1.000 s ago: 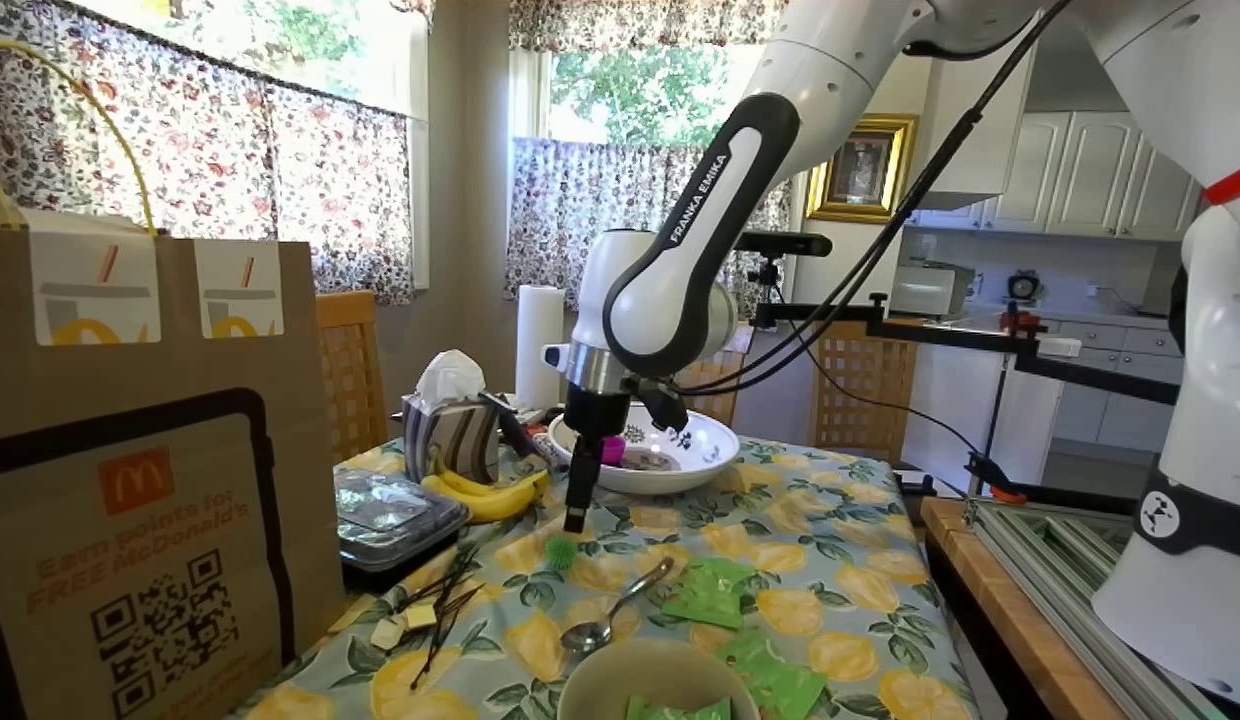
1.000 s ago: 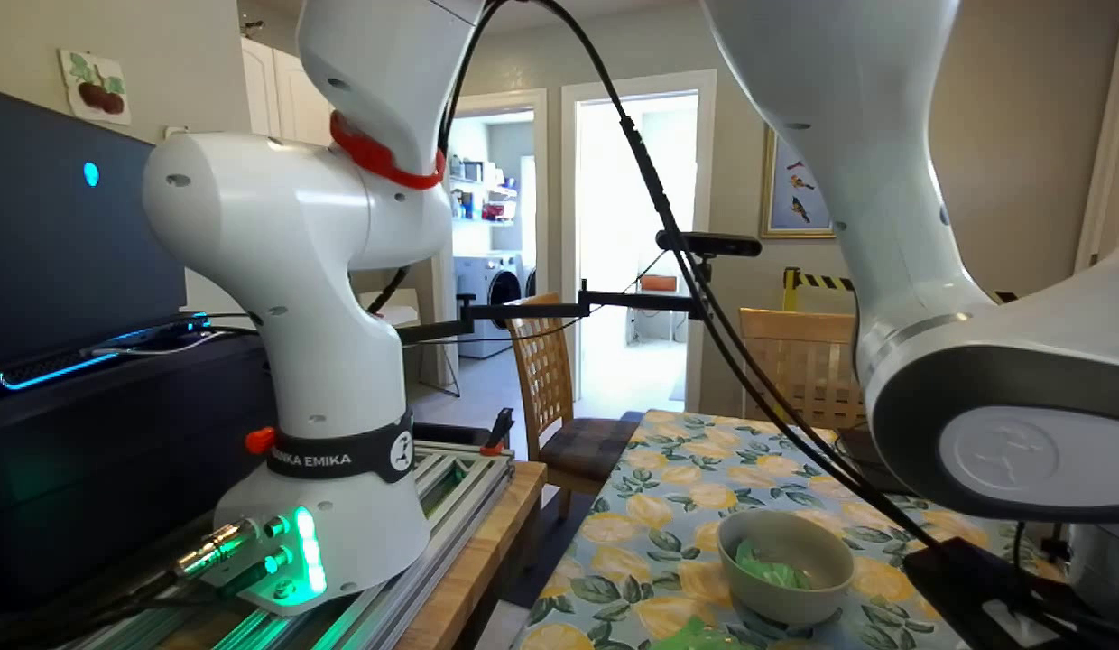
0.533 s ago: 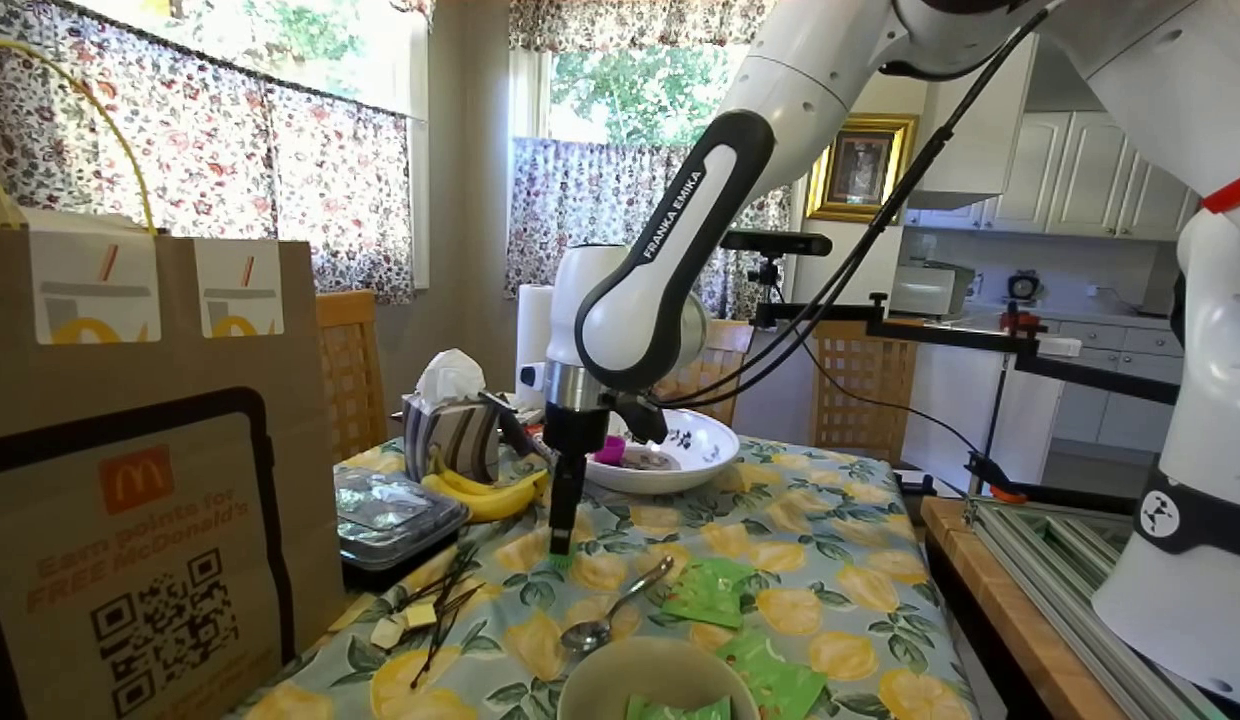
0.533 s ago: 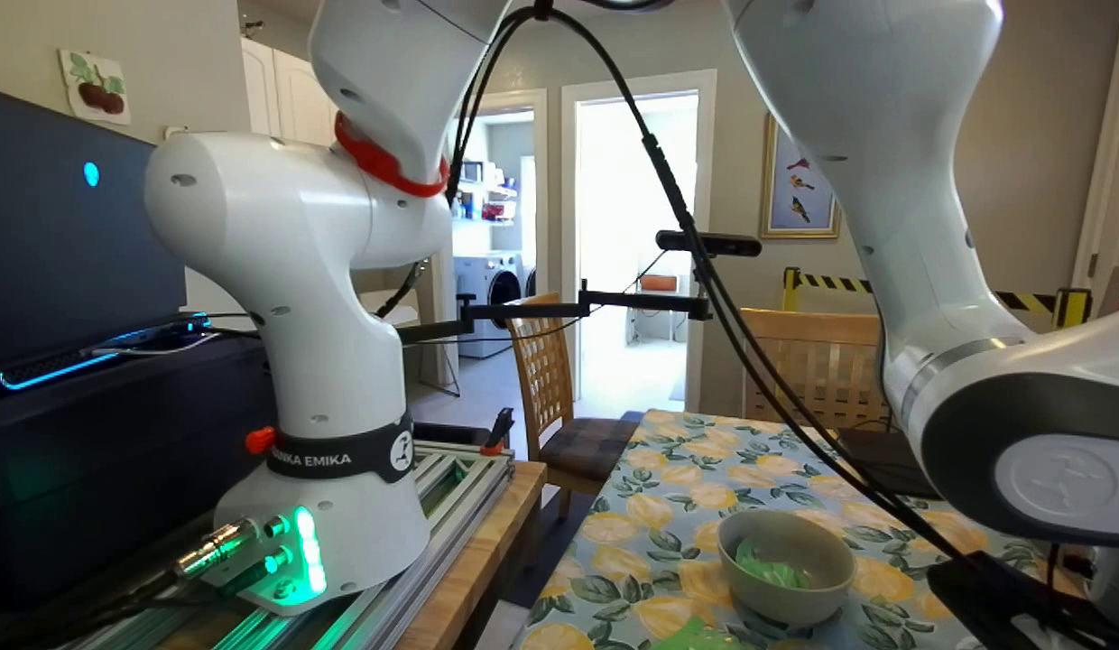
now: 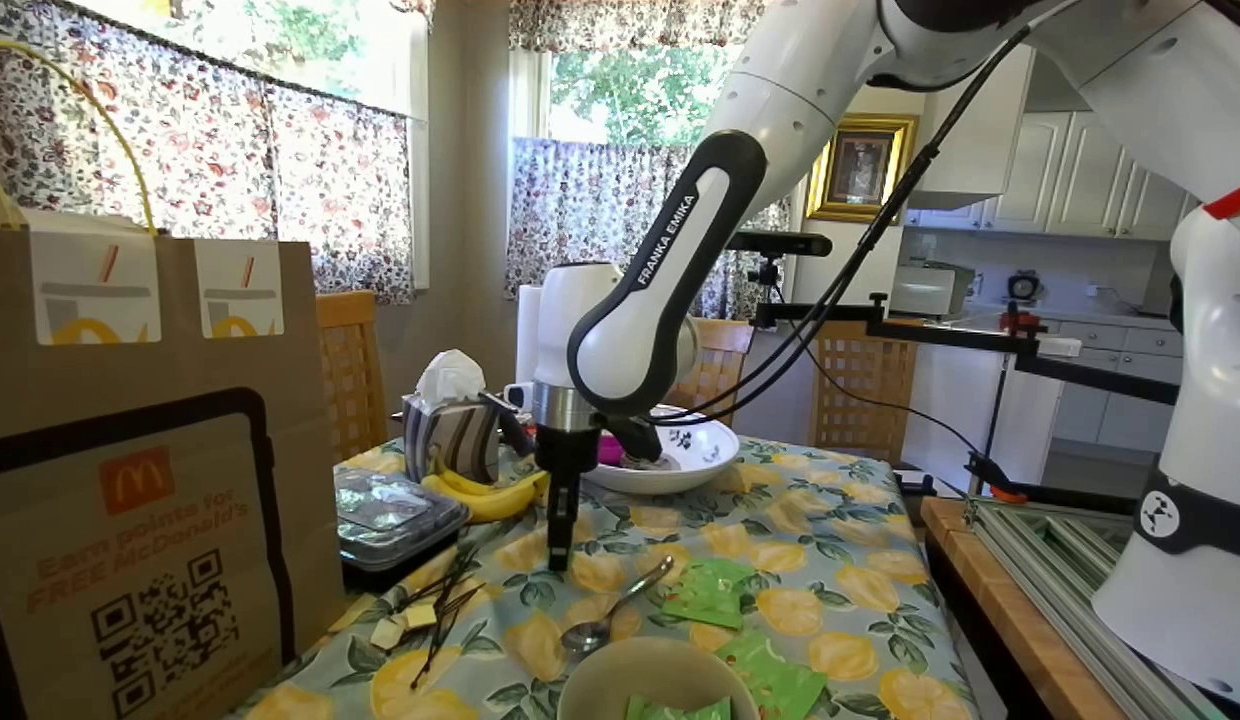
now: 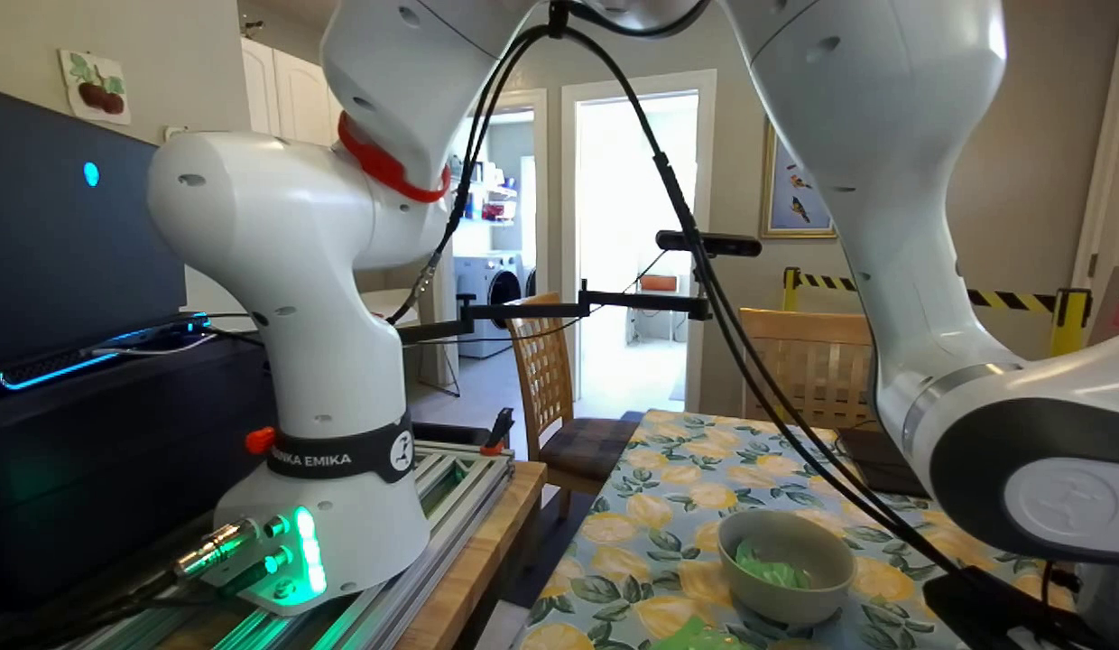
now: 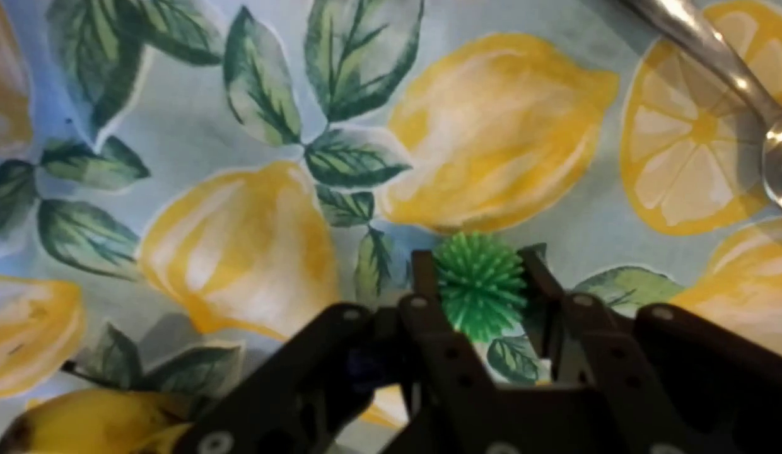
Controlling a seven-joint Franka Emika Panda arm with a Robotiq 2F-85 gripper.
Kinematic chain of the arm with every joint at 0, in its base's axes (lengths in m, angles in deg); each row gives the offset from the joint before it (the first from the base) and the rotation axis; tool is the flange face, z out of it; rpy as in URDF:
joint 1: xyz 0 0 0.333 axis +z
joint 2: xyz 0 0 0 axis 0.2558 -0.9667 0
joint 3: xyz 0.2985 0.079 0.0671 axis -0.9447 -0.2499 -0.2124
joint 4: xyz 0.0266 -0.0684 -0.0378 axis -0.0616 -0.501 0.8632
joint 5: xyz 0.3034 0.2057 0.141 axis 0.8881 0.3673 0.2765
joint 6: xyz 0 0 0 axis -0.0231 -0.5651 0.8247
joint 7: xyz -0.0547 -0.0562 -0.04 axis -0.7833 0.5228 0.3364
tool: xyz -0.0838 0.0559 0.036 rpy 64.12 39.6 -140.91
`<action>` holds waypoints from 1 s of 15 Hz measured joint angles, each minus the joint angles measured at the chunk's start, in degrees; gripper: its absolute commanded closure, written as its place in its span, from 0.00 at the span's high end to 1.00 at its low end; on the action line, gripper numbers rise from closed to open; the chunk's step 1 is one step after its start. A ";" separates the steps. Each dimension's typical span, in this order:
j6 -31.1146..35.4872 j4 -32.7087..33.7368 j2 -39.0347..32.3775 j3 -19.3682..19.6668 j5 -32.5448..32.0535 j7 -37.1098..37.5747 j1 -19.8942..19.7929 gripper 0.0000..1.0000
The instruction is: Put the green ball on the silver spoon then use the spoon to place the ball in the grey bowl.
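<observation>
Spiky and bright, the green ball (image 7: 479, 287) lies between both fingers of my gripper (image 7: 478, 261), which touch its sides in the wrist view. In an exterior view my gripper (image 5: 558, 560) is low at the tablecloth, hiding the ball. The silver spoon (image 5: 635, 592) rests to its right and nearer that camera; its handle and part of its head show in the wrist view. A wide, shallow pale bowl (image 5: 705, 452) with a pink item inside stands behind. A rounder dull grey bowl (image 6: 740, 578) holds green packets. The grey bowl is the nearer one.
Bananas (image 5: 485, 497) lie just left of my gripper, beside a clear-lidded container (image 5: 390, 515) and a tissue box (image 5: 450, 440). Green packets (image 5: 707, 590) lie right of the spoon. Dark thin sticks (image 5: 450, 605) and a tall paper bag (image 5: 150, 480) are at the left.
My gripper has come down and a little left in an exterior view, onto the green ball, which no longer shows there. The spoon and the bowls have stayed in place.
</observation>
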 measured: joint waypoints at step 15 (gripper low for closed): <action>-15.41 -4.29 7.62 -2.04 -2.99 -0.10 5.81 0.07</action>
